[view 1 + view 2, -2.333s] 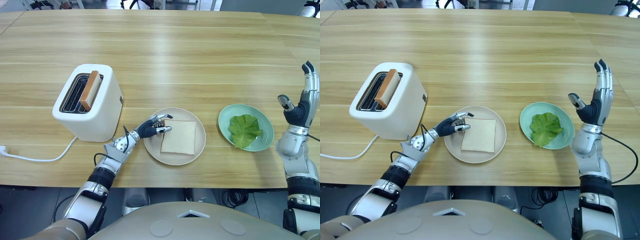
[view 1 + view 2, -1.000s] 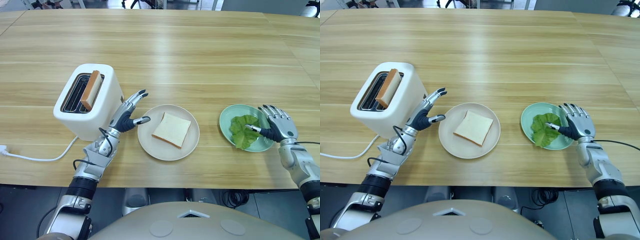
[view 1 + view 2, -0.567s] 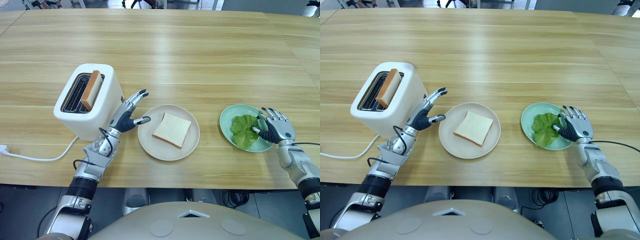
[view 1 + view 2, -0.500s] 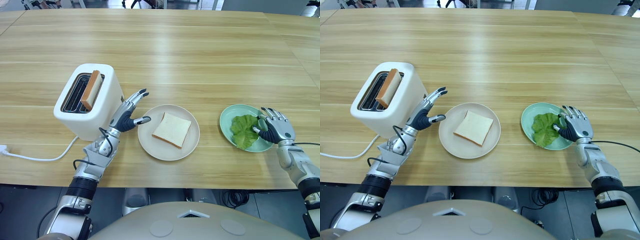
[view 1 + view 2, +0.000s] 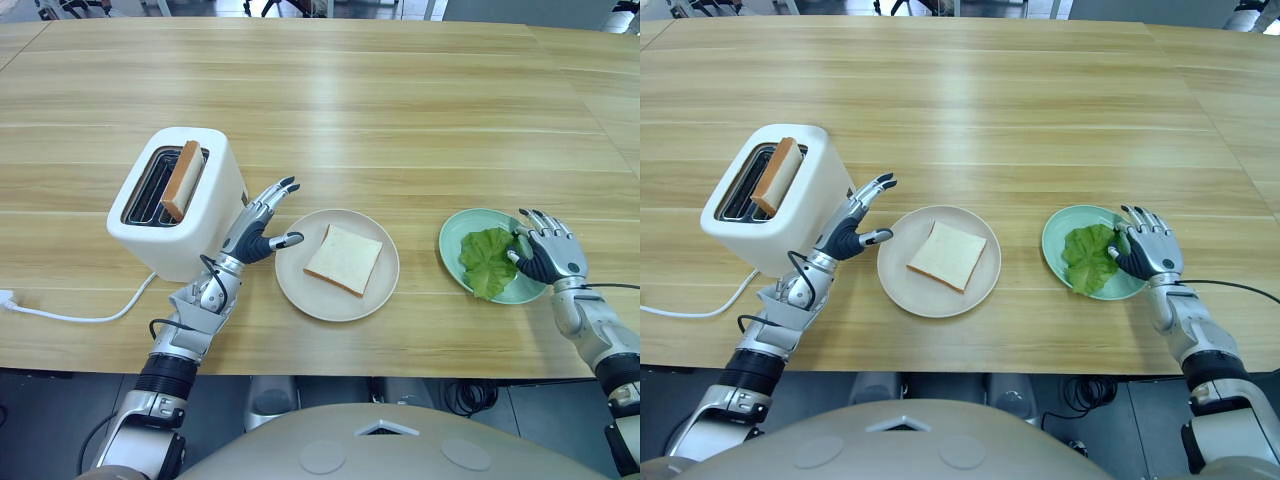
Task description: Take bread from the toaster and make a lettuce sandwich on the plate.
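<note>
Right hand (image 5: 546, 256) is less upright than earlier, touching the lettuce (image 5: 486, 262) edge on the green plate (image 5: 452, 230); can't tell if it's pinching. Bread slice (image 5: 343, 259) is lying on the beige plate (image 5: 300, 292). Left hand (image 5: 255, 232) is hovering spread, holding nothing, beside the toaster (image 5: 200, 235), with a second slice (image 5: 181, 180) sticking up from its slot.
</note>
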